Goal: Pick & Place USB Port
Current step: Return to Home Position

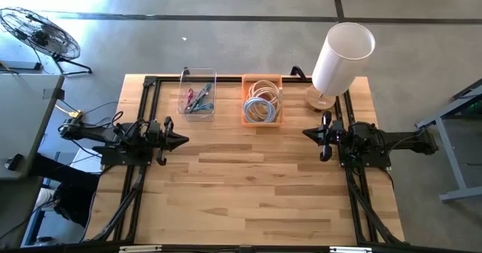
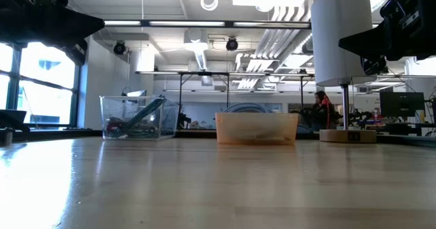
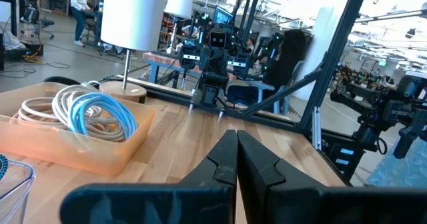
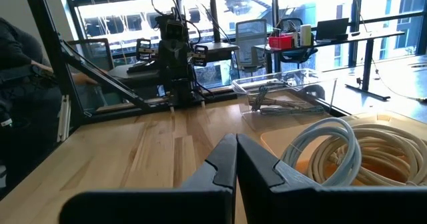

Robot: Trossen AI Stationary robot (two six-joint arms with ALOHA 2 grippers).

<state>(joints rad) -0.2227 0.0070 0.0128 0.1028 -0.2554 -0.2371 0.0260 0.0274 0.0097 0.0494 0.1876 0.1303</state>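
- At the far edge of the light wooden table, a little left of centre, stands the clear plastic rectangular bin. A small tangle of red, blue and dark cables lies inside it.
- Just to its right, with a narrow gap between them, sits the orange plastic rectangular bin. It holds coiled white cables, with a coiled light-blue cable on the near side of the heap.
- Right of the orange bin, at the table's far right corner, a tall white cylindrical lamp rises from a round wooden base.
- Nearer than the clear bin, on the table's left side, the left gripper points right toward the middle of the table. Its two dark fingers are pressed together with nothing between them. It is well apart from both bins.
- Opposite it on the right side, the right gripper points left, just on the near side of the lamp's base. Its fingers are likewise clenched on nothing.
- Black metal frame rails run along both sides of the table beneath the arms.
- On the grey floor beyond the far left corner lies a round wire fan.
- In the room behind the table, the left wrist view shows a person standing far off.
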